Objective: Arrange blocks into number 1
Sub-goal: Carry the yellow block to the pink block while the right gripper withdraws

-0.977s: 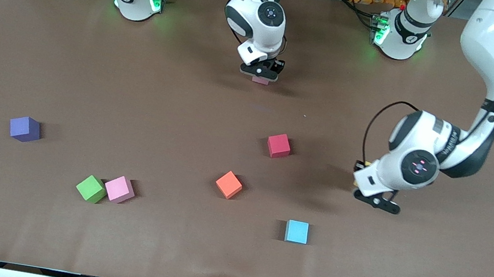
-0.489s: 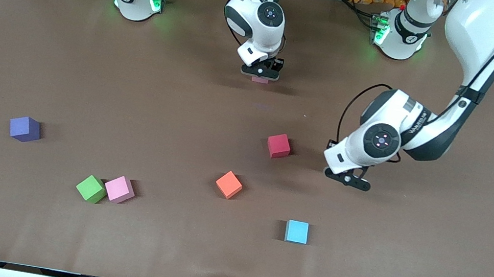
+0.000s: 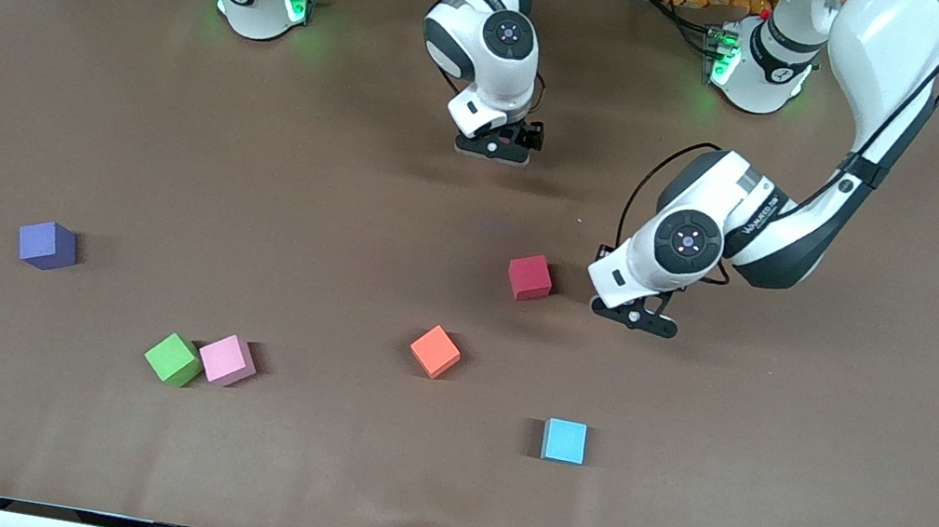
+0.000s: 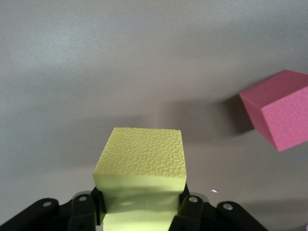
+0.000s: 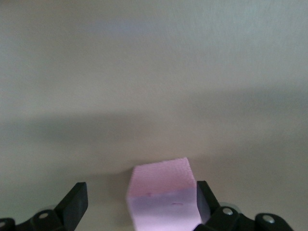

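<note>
Left wrist view: left pincer [image 4: 139, 211] clamps yellow block [image 4: 142, 163]; right pincer [image 5: 139, 202] spread around pink block [image 5: 161, 192].

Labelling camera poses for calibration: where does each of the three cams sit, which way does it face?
Front: high across the table, facing both arms; left gripper beside the red block, right gripper nearer the bases.
Left wrist: looks down past its jaws at the held yellow block.
Right wrist: looks down between open jaws at a pink block.
Shared: front and left wrist both show the red block.
</note>
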Controlling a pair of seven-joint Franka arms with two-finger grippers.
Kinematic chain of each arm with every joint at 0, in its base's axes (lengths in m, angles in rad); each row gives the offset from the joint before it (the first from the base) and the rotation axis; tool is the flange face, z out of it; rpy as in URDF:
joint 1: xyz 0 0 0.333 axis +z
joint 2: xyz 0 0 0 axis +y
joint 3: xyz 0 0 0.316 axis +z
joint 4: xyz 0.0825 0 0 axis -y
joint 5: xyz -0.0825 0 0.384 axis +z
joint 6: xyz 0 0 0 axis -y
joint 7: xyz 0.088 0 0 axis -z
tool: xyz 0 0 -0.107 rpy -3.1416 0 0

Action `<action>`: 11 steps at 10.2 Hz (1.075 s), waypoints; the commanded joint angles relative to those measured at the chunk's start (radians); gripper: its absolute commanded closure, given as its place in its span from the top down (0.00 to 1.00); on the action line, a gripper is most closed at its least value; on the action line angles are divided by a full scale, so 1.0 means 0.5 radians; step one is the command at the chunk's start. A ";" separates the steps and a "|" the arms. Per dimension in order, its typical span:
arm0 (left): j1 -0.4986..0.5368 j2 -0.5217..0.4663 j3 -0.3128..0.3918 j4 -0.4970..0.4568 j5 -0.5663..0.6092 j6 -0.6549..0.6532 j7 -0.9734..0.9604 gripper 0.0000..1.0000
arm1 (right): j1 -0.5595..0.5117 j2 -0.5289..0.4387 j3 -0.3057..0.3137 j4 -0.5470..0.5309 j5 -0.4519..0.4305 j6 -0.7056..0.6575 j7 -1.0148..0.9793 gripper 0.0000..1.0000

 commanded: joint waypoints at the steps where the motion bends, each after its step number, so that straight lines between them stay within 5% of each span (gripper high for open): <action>1: 0.028 -0.057 -0.090 -0.058 -0.005 -0.008 -0.125 0.00 | -0.183 -0.014 0.011 0.366 0.033 -0.473 -0.016 1.00; 6: -0.015 -0.030 -0.194 -0.037 -0.048 -0.005 -0.358 0.00 | -0.633 -0.024 -0.010 0.640 -0.119 -0.803 -0.049 1.00; 11: -0.285 0.075 -0.207 0.052 -0.057 0.026 -0.711 0.00 | -1.152 -0.024 -0.020 0.747 -0.215 -0.825 -0.769 1.00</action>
